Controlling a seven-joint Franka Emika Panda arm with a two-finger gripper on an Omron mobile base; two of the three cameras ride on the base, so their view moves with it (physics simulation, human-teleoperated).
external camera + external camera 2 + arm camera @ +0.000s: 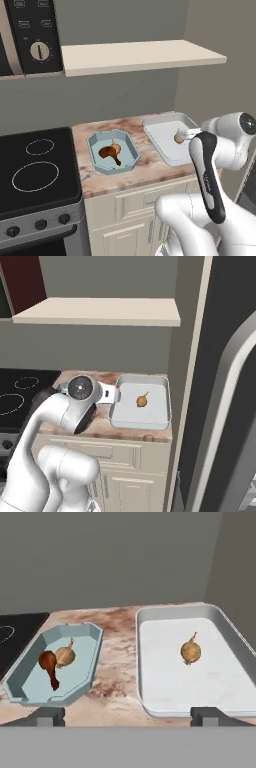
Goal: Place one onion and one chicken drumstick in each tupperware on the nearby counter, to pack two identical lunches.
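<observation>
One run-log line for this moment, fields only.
blue tub: onion + drumstick | white tub: onion only | gripper: jaws open, empty | left: second drumstick

Kitchen corner, grey walls.
A cream shelf runs along the grey wall above beige cabinets. A black stovetop with knobs sits to the left, a black oven panel with a dial above it. A dark tall unit stands right.
</observation>
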